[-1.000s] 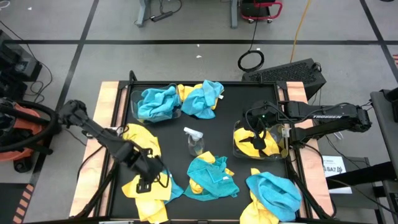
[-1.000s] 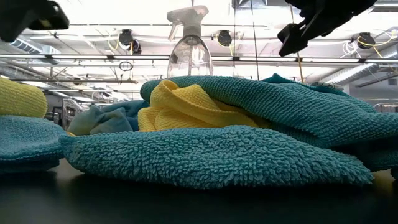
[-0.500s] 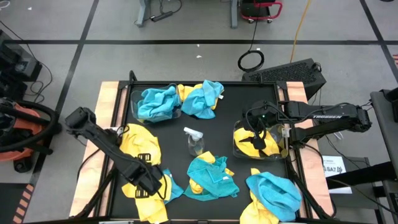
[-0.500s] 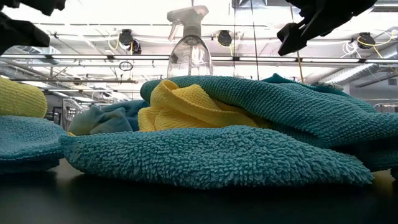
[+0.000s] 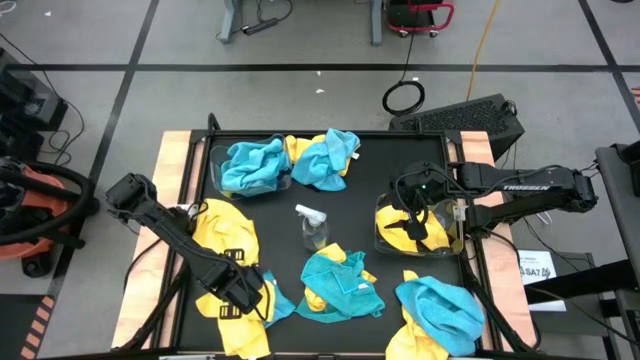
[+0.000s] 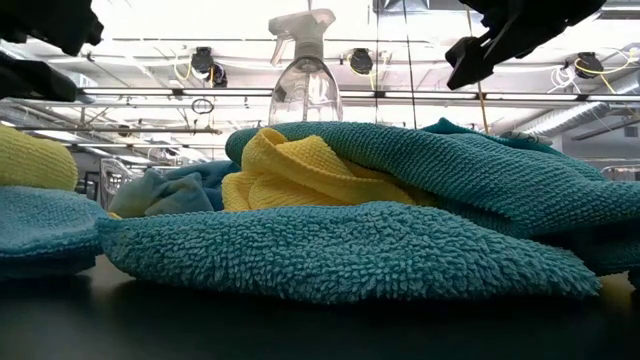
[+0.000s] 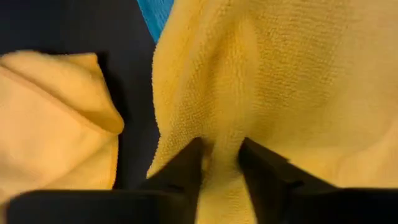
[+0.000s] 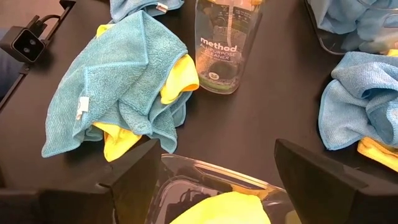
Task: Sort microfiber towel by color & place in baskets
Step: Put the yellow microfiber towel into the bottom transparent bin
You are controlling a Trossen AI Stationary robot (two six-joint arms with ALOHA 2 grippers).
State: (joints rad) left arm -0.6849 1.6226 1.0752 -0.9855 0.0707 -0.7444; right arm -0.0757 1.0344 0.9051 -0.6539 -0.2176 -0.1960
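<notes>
Yellow and turquoise towels lie scattered on the black table. My left gripper (image 5: 238,297) is down on a yellow towel (image 5: 228,300) near the table's near left corner and is closing on it (image 7: 221,165). My right gripper (image 5: 418,222) hangs open over the right basket (image 5: 383,238), which holds a yellow towel (image 8: 227,208). The far-left basket (image 5: 214,168) holds a blue towel (image 5: 250,165). A teal towel (image 5: 340,285) with yellow under it lies mid-table. Another blue towel (image 5: 440,305) lies near right. My left gripper has a raised fold (image 7: 219,134) of the yellow towel between its two fingers (image 7: 186,168), coming from above and pointing down. The fold runs up between the fingers. The rest of the towel lies spread on the table around them.
A clear spray bottle (image 5: 313,228) stands upright mid-table between both arms. A second yellow towel (image 5: 225,232) lies just beyond the left gripper, another (image 7: 56,118) beside it. A blue towel (image 5: 326,160) sits by the far-left basket. Wooden strips (image 5: 170,170) edge the table.
My left gripper has moved toward the table's near edge and down, from above the yellow towels onto the near-left yellow one. The right arm and the towels have kept still.
</notes>
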